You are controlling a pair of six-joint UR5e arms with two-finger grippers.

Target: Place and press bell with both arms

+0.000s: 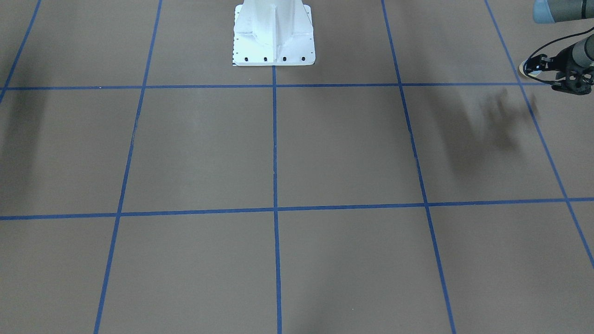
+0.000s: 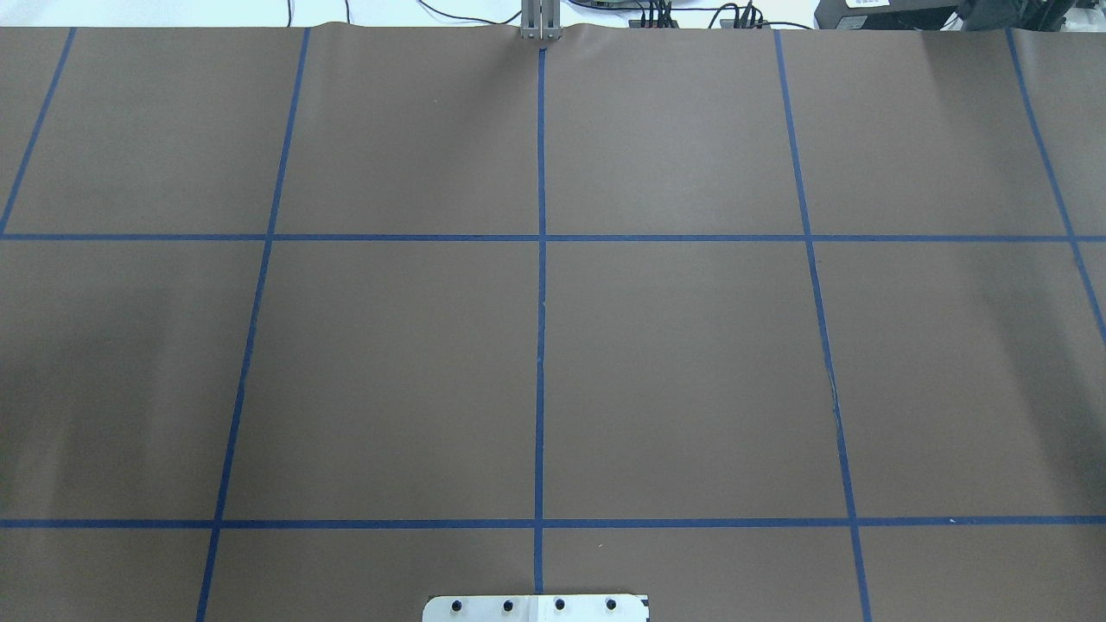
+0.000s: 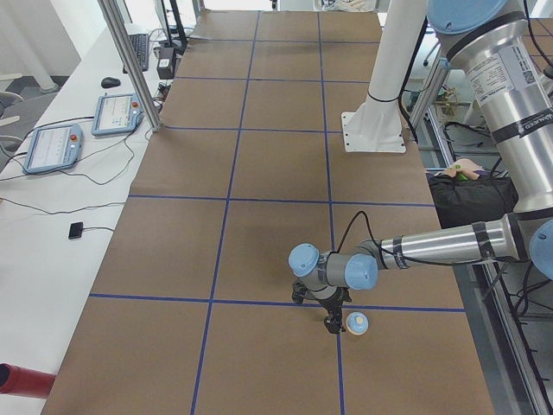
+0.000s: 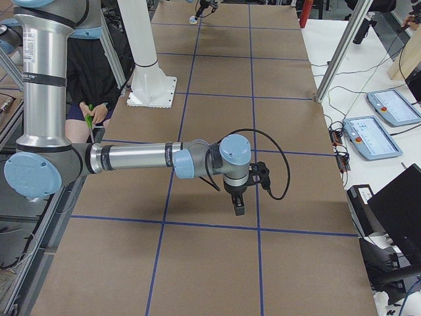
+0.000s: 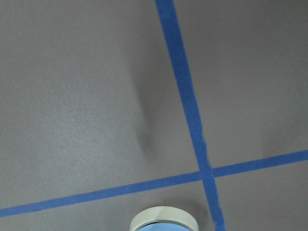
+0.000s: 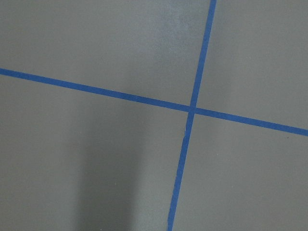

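Note:
The light-blue bell (image 3: 357, 322) with a cream base stands on the brown table near a blue tape crossing, at the robot's left end. It also shows in the front view (image 1: 527, 70), small in the right side view (image 4: 191, 20), and at the bottom edge of the left wrist view (image 5: 163, 222). My left gripper (image 1: 533, 65) hangs low right beside it (image 3: 333, 323), and its jaws look apart and empty. My right gripper (image 4: 238, 209) points down above the table at the other end. I cannot tell whether it is open or shut.
The white pedestal (image 1: 274, 37) is bolted at the table's robot side. Blue tape lines (image 2: 541, 345) mark a grid. Two tablets (image 3: 52, 147) and a metal post (image 3: 130, 60) stand along one long side. A seated person (image 4: 92, 72) is behind the robot.

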